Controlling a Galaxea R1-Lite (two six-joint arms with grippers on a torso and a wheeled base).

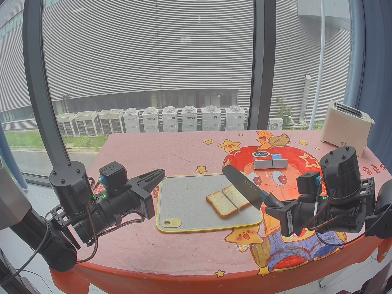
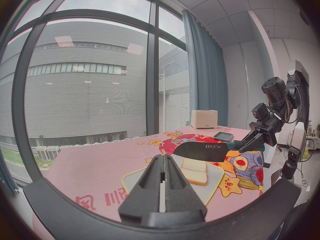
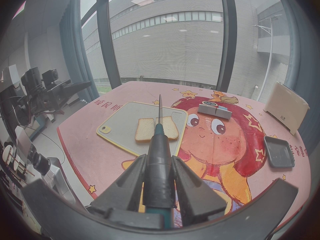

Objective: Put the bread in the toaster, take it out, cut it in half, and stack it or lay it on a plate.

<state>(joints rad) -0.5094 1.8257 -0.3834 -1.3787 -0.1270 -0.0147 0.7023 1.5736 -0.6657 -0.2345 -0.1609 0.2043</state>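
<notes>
Bread (image 1: 228, 201): two halves side by side on the cutting board (image 1: 183, 201), frame centre, seam running upper left to lower right. My right fingers (image 3: 131, 184) grip the knife (image 1: 245, 184), its blade pointing upper left above them. My left fingers (image 2: 150, 184) are closed and empty. Cutting looks done. Next comes plating, which first needs the knife set down.
</notes>
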